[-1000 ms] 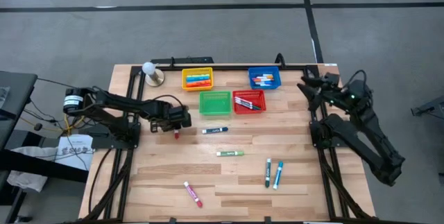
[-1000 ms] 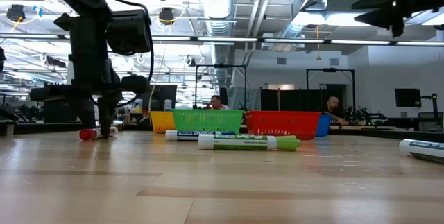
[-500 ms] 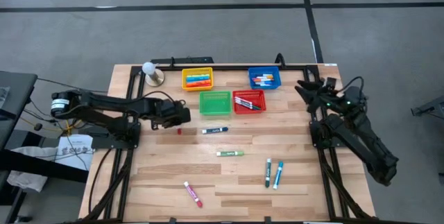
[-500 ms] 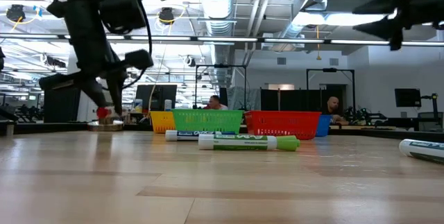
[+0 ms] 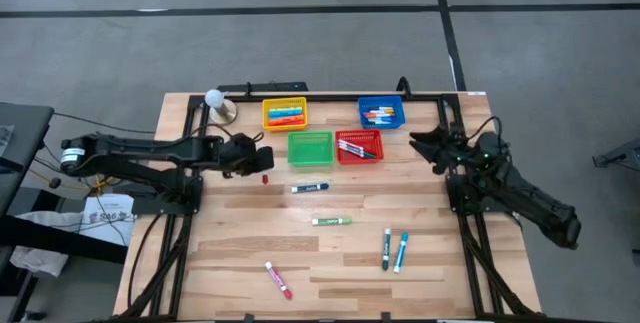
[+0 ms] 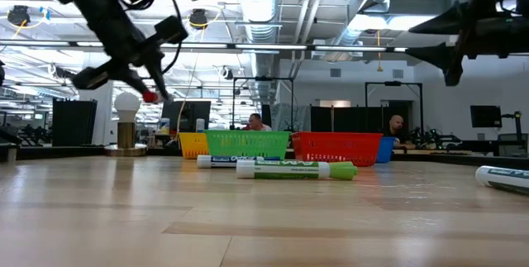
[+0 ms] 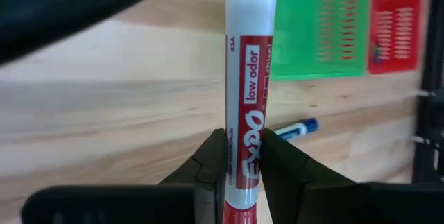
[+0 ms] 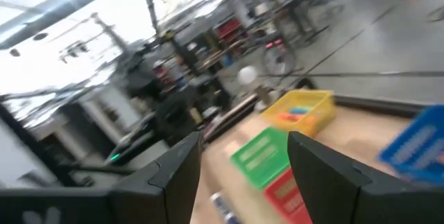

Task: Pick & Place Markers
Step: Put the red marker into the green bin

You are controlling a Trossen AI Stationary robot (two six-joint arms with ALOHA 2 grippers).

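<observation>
My left gripper (image 5: 258, 163) hangs above the table's left part, left of the green basket (image 5: 310, 148), shut on a red marker (image 7: 248, 78) with a white body and a red label; its red cap (image 6: 150, 96) shows in the low view. My right gripper (image 5: 418, 143) is open in the air at the table's right side, near the red basket (image 5: 359, 146), with nothing between its fingers (image 8: 177, 175). Loose markers lie flat on the wood: a blue one (image 5: 311, 188), a green one (image 5: 332, 221), a dark green (image 5: 386, 248) and blue (image 5: 402, 252) pair, and a pink one (image 5: 278, 279). My left gripper pinches the marker's labelled barrel (image 7: 244, 148) between its two fingers (image 7: 208, 165), toward the red-capped end. The fingers slant downward from the table's left side. The marker is lifted clear of the table, and its white end (image 7: 251, 2) sticks out past the fingertips.
A yellow basket (image 5: 284, 114) and a blue basket (image 5: 381, 114), both holding markers, stand at the far edge behind the green and red ones. A small white bulb on a stand (image 5: 217, 103) is at the far left. People sit in the room beyond the table.
My left gripper has risen from the tabletop with the red marker, which is now lifted clear, and it has tipped to a flatter slant. My right gripper has come down and swung toward the table's middle, rolling as it went.
</observation>
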